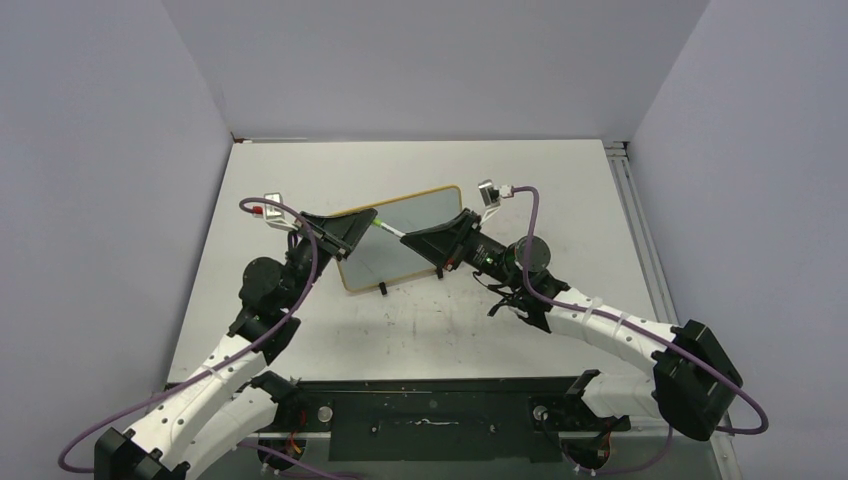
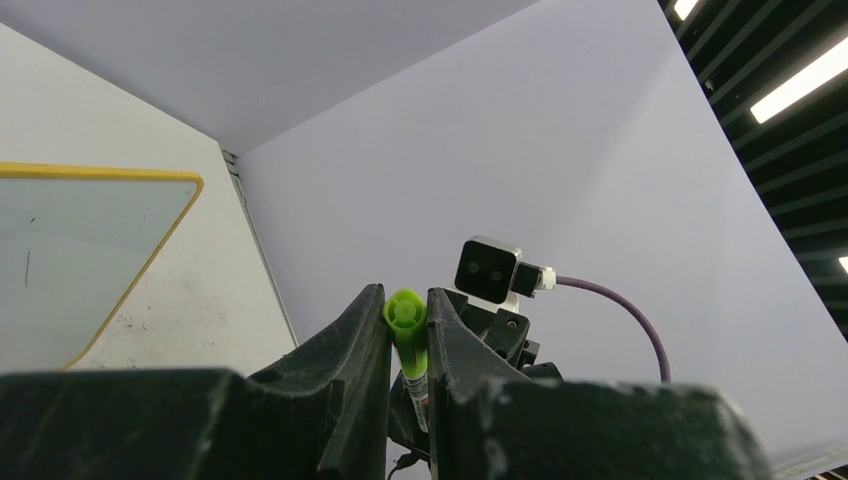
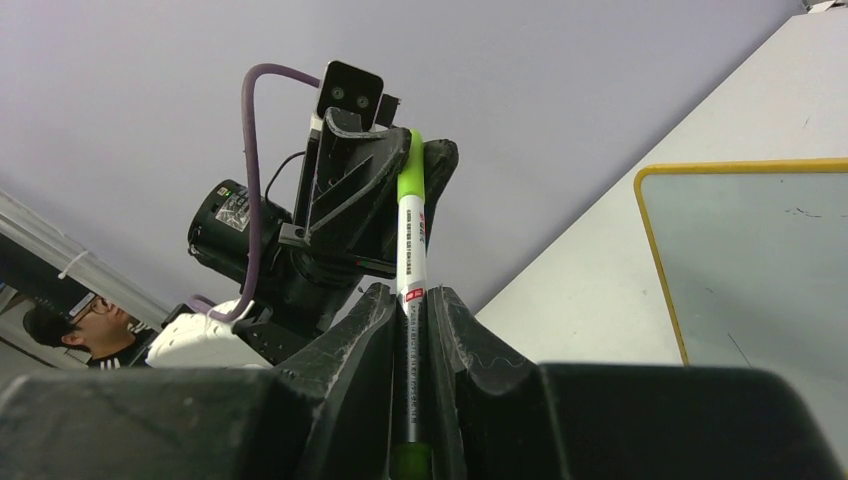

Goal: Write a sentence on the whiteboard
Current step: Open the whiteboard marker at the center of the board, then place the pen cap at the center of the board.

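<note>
Left end effector point(image 1: 370, 223) pinches green marker point(image 1: 388, 229) at cap end, right end effector point(image 1: 407, 239) pinches barrel. Whiteboard point(image 1: 425, 208) on tabletop point(image 1: 560, 190) just below both. Judgement: pull straight apart along marker's axis, grips firm.

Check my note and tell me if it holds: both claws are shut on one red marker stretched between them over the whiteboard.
The marker is not red: it is lime green with a white barrel, as the right wrist view shows. The rest stands: the left claw and the right claw are both shut on it, stretched between them over the whiteboard.
</note>
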### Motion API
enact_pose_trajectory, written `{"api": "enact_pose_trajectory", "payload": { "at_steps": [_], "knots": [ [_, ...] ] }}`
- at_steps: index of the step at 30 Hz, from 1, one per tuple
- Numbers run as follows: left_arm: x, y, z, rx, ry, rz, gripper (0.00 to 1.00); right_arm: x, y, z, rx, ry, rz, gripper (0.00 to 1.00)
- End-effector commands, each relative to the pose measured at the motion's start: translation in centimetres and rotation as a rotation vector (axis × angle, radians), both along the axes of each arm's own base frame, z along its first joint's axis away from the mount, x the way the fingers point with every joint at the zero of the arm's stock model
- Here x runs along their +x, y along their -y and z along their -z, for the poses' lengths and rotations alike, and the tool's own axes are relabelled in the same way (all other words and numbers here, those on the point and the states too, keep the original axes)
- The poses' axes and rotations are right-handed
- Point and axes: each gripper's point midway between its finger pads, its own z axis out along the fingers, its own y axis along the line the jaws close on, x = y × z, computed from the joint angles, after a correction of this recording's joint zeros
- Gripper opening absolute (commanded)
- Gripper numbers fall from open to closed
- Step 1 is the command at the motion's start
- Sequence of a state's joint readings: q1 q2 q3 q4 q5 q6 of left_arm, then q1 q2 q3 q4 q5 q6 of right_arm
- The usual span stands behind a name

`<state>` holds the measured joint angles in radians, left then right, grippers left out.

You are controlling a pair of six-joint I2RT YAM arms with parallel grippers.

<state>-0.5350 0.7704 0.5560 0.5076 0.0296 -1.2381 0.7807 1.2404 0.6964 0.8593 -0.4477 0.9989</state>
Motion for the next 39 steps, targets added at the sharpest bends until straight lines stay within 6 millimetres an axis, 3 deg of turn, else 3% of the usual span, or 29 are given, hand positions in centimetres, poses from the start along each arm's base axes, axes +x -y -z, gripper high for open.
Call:
{"api": "enact_pose_trajectory", "payload": {
  "at_steps": [1, 21, 30, 33, 39],
  "knots": [
    [-0.3, -1.1, -2.3, -0.019, 0.071, -0.042, 0.0, -0.4, 1.0, -2.5, 0.05, 0.079, 0.043, 0.05],
    [0.7, -5.2, -3.8, -0.048, 0.099, -0.133, 0.0, -0.2, 1.2, -0.7, -0.008, 0.063, 0.07, 0.05],
    [0.5, -6.7, -4.5, 0.034, 0.122, -0.197, 0.0, -0.2, 1.7, -0.7, -0.046, 0.085, 0.095, 0.05],
    [0.7, -7.0, -2.8, 0.186, 0.082, -0.234, 0.0, 0.2, 2.3, -1.2, -0.1, 0.127, 0.146, 0.05],
    [0.5, -9.5, 7.1, 0.681, -0.268, -0.28, 0.0, 3.3, 6.0, -1.5, -0.371, 0.206, 0.405, 0.05]
  ]
}}
